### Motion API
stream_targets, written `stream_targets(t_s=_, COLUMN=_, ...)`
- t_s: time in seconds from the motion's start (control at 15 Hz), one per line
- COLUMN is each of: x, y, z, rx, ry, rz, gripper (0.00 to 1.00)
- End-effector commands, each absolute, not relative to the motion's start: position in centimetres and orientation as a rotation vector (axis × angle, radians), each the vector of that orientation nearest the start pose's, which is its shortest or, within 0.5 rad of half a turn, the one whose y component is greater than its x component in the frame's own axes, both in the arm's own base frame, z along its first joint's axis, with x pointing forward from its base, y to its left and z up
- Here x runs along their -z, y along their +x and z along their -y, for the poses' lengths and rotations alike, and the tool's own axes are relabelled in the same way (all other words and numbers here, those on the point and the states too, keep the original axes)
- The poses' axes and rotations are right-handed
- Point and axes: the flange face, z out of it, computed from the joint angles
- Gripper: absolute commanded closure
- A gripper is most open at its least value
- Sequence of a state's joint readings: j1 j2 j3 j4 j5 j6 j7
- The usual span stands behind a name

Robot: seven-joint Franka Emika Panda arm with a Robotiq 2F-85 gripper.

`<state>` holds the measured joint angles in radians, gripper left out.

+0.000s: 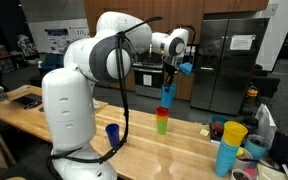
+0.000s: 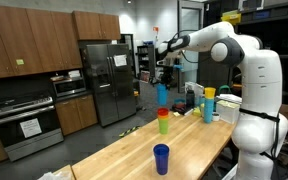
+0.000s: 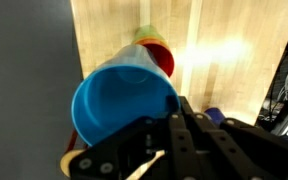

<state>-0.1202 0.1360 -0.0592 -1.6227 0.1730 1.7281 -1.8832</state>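
My gripper is shut on the rim of a light blue cup, which hangs in the air over the wooden table. Directly below it stands a short stack with a red cup on a green cup. The other exterior view shows the same blue cup over the stack. From the wrist, the blue cup fills the middle, mouth toward the camera. The red cup shows beyond it, and my black fingers clamp the cup's near edge.
A dark blue cup stands alone on the table near the robot base. A tall stack topped by a yellow cup stands toward one table end, with clutter beside it. A steel fridge and wooden cabinets line the back wall.
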Motion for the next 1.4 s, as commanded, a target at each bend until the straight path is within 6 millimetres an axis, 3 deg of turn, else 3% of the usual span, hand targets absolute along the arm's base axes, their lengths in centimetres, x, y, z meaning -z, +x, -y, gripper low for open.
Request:
stream_targets(t_s=0.0, x=-53.9, y=57.2, z=9.3, rx=-0.184, ry=2.135, rz=-2.423, gripper=0.99)
stream_targets(t_s=0.73, x=-52.5, y=54.8, z=9.3, rx=-0.124, ry=2.118, rz=-2.447, gripper=0.99)
stream_targets(t_s=1.33, x=-50.6, y=55.2, z=7.7, rx=-0.095, ry=2.087, rz=-2.481, gripper=0.99)
